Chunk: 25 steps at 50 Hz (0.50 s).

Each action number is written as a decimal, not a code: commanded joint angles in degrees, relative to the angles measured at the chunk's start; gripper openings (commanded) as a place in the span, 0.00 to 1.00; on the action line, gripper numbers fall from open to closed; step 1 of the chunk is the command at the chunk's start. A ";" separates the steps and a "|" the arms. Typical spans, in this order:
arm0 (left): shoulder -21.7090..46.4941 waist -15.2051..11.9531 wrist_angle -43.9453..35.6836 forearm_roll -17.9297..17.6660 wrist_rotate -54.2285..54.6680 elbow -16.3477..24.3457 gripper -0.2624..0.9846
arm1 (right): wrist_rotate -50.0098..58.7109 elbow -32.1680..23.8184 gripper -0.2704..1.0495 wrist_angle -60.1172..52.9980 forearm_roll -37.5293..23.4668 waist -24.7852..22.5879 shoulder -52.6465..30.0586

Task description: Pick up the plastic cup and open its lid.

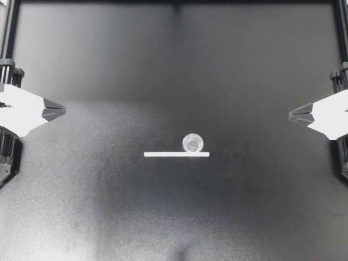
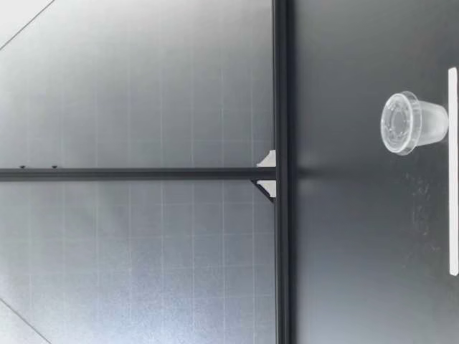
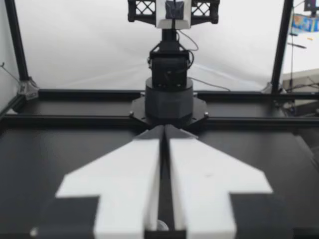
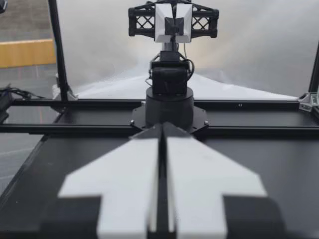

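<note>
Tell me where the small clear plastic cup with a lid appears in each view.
Top view: the small clear plastic cup stands centrally, beside the thin white strip.
Low view: cup upright, lid on, just beyond that strip.
Left wrist view: not clearly visible.
Right wrist view: not visible.
Shared landmark: the white strip, top and low views.

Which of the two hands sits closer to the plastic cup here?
My right hand: the gap from its tip to the plastic cup is shorter than from my left hand.
</note>
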<state>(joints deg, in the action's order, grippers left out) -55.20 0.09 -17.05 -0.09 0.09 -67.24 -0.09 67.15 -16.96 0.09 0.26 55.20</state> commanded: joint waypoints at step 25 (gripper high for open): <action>14.68 0.26 -5.19 -0.09 -0.44 -1.85 0.04 | 0.09 -1.05 0.08 -5.71 0.00 0.09 -8.88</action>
<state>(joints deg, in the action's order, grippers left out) -43.59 0.26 -21.53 -0.09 -0.44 -69.87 0.00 67.76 -21.71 0.09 0.26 48.96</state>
